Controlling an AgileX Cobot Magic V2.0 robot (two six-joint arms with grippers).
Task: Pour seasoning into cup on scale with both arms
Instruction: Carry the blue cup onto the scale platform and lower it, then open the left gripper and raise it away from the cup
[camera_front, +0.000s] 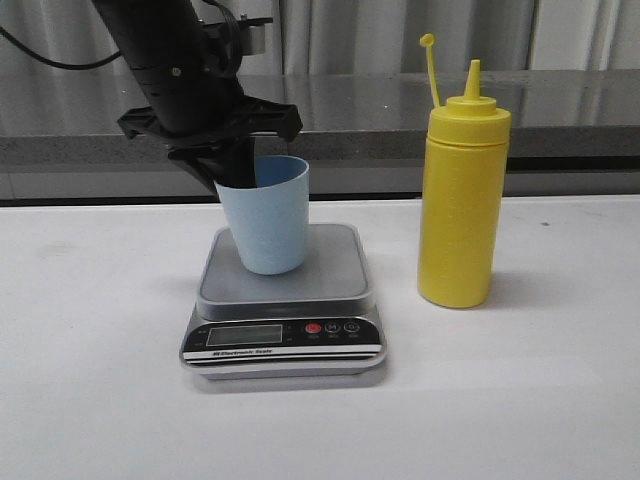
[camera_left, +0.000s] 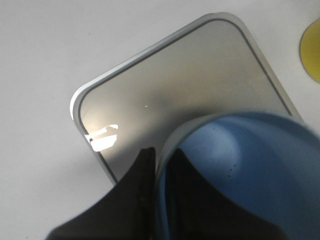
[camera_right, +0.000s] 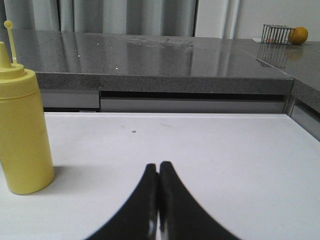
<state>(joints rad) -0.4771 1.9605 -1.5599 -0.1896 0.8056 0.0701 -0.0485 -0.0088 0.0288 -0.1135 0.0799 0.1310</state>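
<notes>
The pale blue cup (camera_front: 265, 220) is tilted over the scale (camera_front: 285, 300), its base at the silver platform; I cannot tell whether it touches. My left gripper (camera_front: 235, 170) is shut on the cup's rim at its far left side. In the left wrist view, one finger is outside and one inside the cup (camera_left: 250, 165), above the platform (camera_left: 175, 90), with the gripper (camera_left: 161, 160) pinching the wall. The yellow seasoning bottle (camera_front: 462, 200) stands upright right of the scale, cap strap up. My right gripper (camera_right: 159, 167) is shut and empty, well above the table, right of the bottle (camera_right: 22, 135).
A grey counter ledge (camera_front: 400, 130) runs behind the white table (camera_front: 100, 400). A wire basket (camera_right: 277, 34) and an orange fruit (camera_right: 298, 35) sit far back on the counter. The bottle's edge shows in the left wrist view (camera_left: 312, 55).
</notes>
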